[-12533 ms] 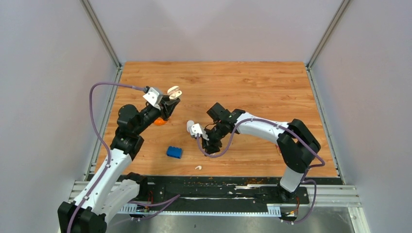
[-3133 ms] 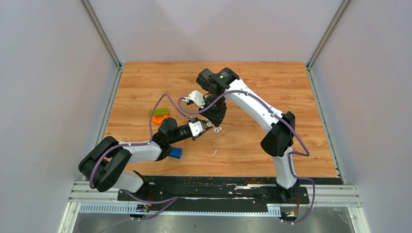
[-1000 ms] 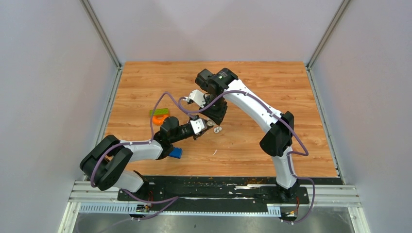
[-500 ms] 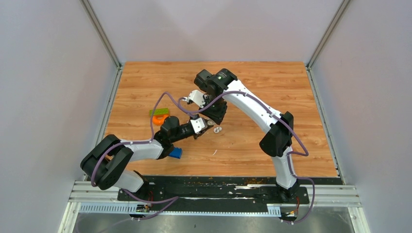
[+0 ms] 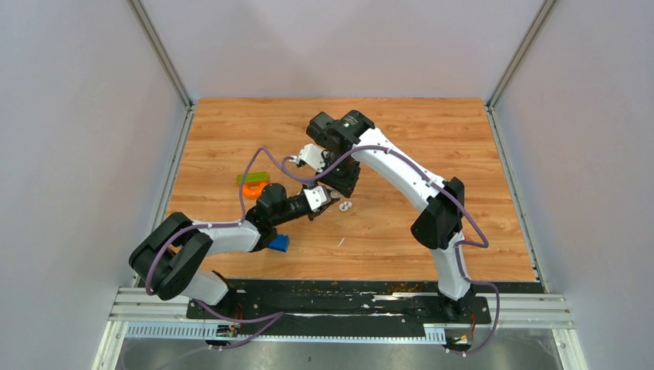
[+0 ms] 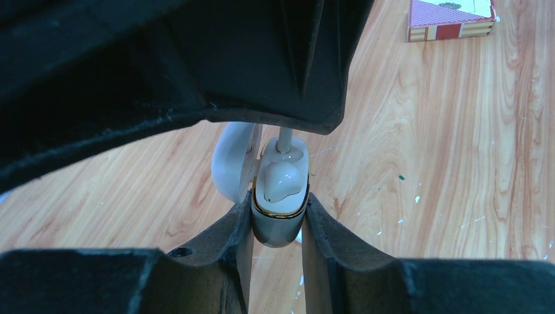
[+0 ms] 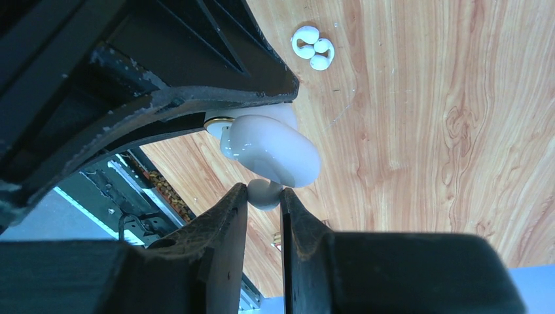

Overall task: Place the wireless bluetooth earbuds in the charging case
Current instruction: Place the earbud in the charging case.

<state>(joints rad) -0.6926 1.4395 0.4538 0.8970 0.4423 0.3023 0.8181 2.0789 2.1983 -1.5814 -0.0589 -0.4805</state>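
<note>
wood-grain table (image 5: 432, 139), grey walls (image 5: 77, 154), alu posts (image 5: 158, 50). mid-table: left gripper (image 6: 278, 212) clamped on open charging case (image 6: 278, 226). At its 12 o'clock, right gripper (image 7: 264, 199) pinches earbud (image 7: 264, 193) at case. loose earbuds (image 5: 345, 205) on wood, 3 o'clock of case.

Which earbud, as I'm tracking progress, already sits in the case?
The earbud inside the gold-rimmed case that the left gripper clamps. The other buds lie loose on the table, outside it.
</note>
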